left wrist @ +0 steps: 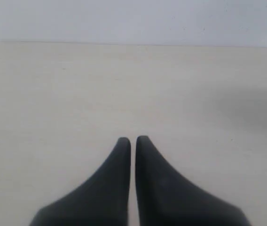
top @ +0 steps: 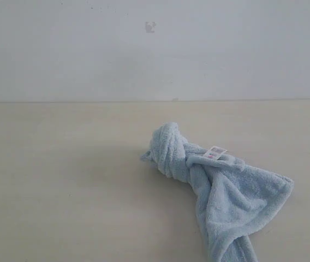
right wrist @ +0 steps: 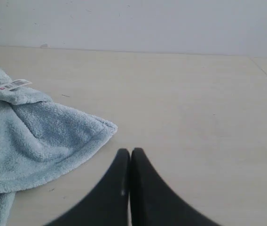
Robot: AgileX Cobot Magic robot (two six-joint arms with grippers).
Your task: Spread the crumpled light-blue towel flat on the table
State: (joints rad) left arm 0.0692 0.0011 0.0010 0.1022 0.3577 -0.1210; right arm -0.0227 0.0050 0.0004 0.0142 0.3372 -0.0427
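The light-blue towel (top: 220, 191) lies crumpled and twisted on the cream table (top: 62, 180), right of centre, with a bunched knot at its far end and its white tag (top: 216, 153) showing on top. One hemmed corner of the towel (right wrist: 44, 136) lies flat in the right wrist view. My right gripper (right wrist: 129, 150) is shut with nothing in it, a short way from that corner and not touching it. Over bare table (left wrist: 124, 84), my left gripper (left wrist: 132, 139) is shut and empty; no towel shows in its view. Neither arm appears in the exterior view.
A white-grey wall (top: 155, 49) rises at the table's far edge. Bare tabletop stretches to the left of the towel and beyond it. The towel runs off the bottom edge of the exterior view.
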